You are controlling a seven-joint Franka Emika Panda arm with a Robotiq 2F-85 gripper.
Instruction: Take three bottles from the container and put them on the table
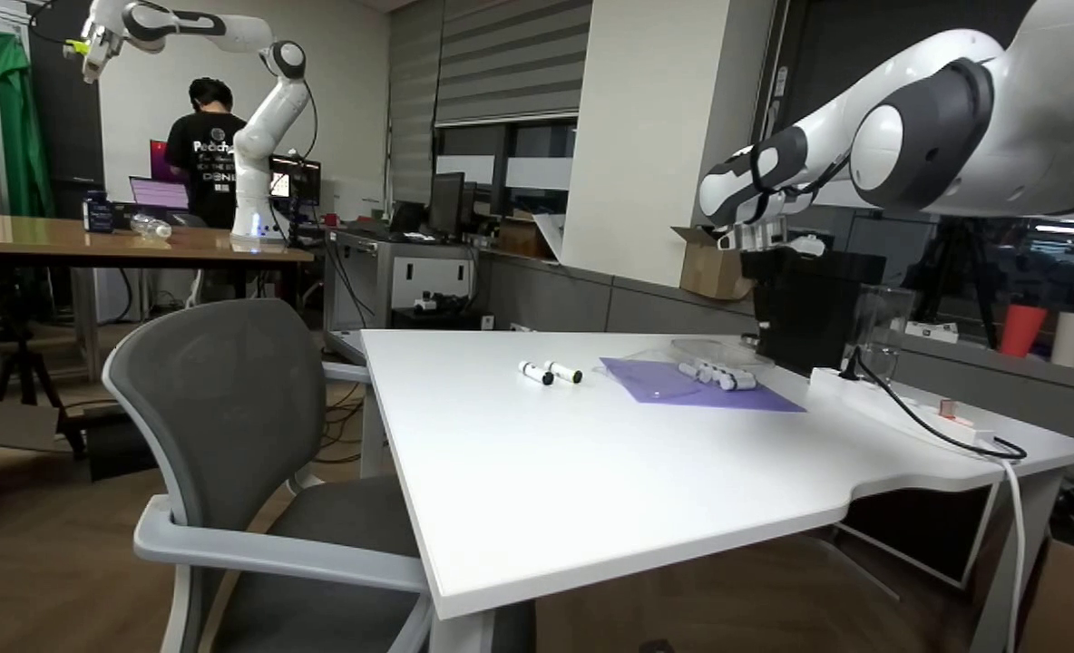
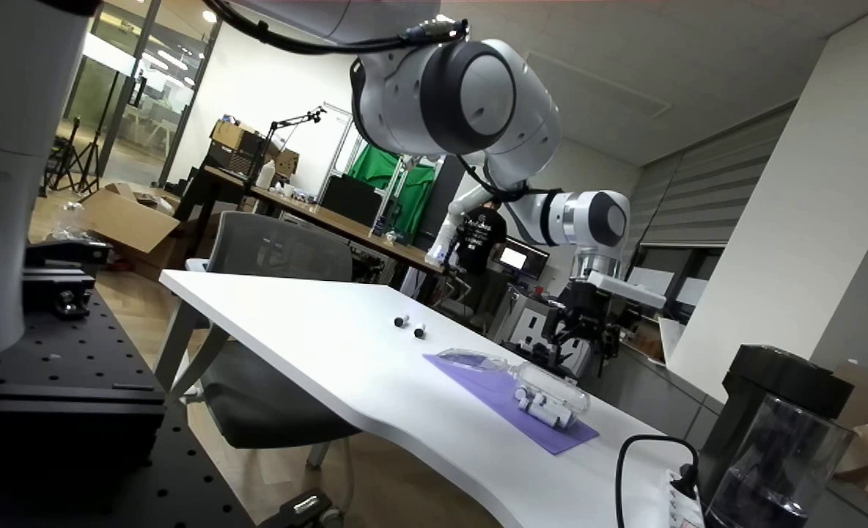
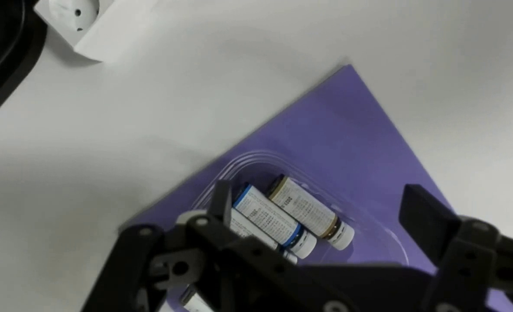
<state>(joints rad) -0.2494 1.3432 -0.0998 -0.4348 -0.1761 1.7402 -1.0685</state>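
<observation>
White table [image 1: 537, 472]; two bottles [image 1: 535, 373] lie loose; fingers [image 3: 427, 223] apart.

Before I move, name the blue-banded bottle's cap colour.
The cap is white, clearest in the wrist view.

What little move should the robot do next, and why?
I'd probably lower the open gripper a little toward the gold-banded bottle in the clear container. In the wrist view, that bottle shows between the parted jaws, and nothing is held. Only two bottles lie on the white table outside the container, so one more seems needed to make three.
</observation>
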